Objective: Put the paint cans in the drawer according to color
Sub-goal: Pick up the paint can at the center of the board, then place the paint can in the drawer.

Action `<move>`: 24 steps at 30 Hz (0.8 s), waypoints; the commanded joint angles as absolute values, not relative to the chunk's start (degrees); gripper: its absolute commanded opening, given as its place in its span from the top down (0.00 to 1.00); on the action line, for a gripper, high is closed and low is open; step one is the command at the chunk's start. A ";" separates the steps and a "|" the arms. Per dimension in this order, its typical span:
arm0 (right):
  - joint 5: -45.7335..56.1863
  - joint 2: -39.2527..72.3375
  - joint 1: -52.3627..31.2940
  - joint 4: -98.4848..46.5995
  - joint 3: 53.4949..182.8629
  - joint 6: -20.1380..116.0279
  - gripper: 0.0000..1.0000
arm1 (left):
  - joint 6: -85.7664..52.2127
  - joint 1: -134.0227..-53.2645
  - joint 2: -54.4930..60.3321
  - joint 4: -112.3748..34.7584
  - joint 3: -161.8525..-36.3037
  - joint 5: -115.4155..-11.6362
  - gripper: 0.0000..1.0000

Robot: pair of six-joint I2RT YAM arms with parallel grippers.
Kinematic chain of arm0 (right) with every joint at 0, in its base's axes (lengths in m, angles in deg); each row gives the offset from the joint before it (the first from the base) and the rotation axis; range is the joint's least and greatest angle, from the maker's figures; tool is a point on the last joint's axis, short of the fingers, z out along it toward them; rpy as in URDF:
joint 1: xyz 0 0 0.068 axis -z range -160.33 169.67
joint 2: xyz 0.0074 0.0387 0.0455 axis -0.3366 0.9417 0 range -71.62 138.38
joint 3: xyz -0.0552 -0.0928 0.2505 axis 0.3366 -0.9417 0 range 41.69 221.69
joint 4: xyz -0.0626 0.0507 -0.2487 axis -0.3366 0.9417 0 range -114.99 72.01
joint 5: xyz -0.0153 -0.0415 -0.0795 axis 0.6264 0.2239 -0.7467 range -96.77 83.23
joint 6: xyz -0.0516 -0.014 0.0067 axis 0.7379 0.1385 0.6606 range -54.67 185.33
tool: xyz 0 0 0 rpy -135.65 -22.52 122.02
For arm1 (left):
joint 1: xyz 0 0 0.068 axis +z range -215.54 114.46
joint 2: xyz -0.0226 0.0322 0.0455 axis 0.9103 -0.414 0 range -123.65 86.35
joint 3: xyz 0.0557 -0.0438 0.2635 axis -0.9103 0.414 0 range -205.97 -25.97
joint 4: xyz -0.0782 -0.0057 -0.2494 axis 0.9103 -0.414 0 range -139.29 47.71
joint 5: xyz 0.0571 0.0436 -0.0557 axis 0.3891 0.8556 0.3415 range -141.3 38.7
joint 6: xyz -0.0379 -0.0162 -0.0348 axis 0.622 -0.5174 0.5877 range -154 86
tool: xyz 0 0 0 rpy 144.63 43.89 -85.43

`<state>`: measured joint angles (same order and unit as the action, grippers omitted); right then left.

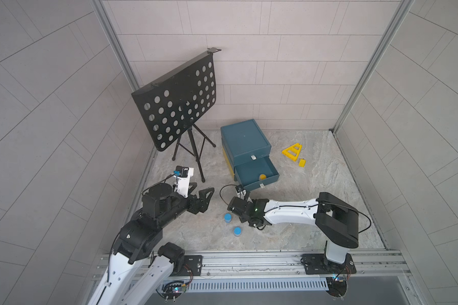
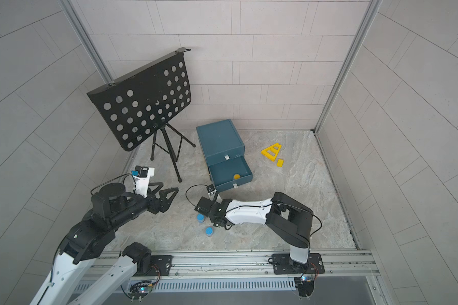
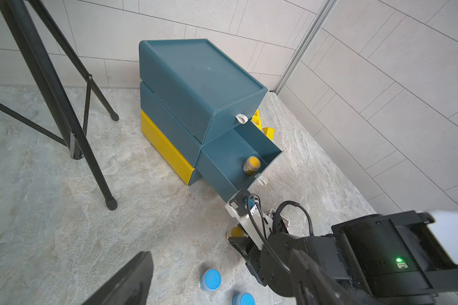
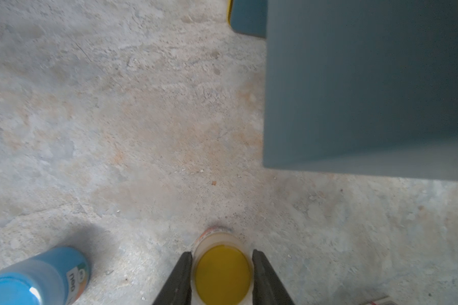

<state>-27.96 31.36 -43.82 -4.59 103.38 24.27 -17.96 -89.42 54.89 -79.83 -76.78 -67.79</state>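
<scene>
Pale tiled walls (image 1: 275,66) close in a mottled grey stone-look desk (image 1: 315,198). At the back of it stands a black perforated music stand (image 1: 177,105) on a tripod. Beside that is a teal plastic drawer unit (image 1: 242,137) with a yellow bottom drawer (image 3: 167,148). The unit's middle drawer (image 1: 249,169) is pulled out, and one small round amber-topped jar (image 1: 262,176) stands upright near its front wall. A yellow triangular frame (image 1: 292,152) and a small yellow block (image 1: 302,162) lie apart from the unit, toward the robot's right. Two squat blue-topped jars (image 1: 227,217) stand near each other on the desk, close to the right wrist. The right pincer (image 4: 221,252) points down just in front of the open drawer. It has closed around a clear yellow-topped jar (image 4: 222,274), with one dark finger (image 4: 181,274) against each side; the jar looks to be standing on the desk, though its base is out of sight. In both top views this jar is hidden under the wrist. The left pincer (image 1: 205,185) hangs over bare desk near the tripod's legs, its jaws spread and holding nothing.
</scene>
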 commanded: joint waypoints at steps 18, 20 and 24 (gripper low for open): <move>-28.76 11.71 -43.14 15.31 117.71 30.73 0.71 | -17.74 -88.66 55.15 -78.41 -76.25 -68.41 0.12; -25.65 12.75 -38.97 15.54 120.05 32.46 0.71 | -17.74 -88.68 55.15 -78.34 -76.25 -68.35 0.12; -21.19 16.64 -32.29 13.34 123.00 34.73 0.71 | -17.69 -88.57 55.14 -78.37 -76.25 -68.32 0.12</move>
<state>-24.73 13.98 -35.12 11.72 121.70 31.86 -17.94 -89.05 54.89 -79.83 -76.69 -68.03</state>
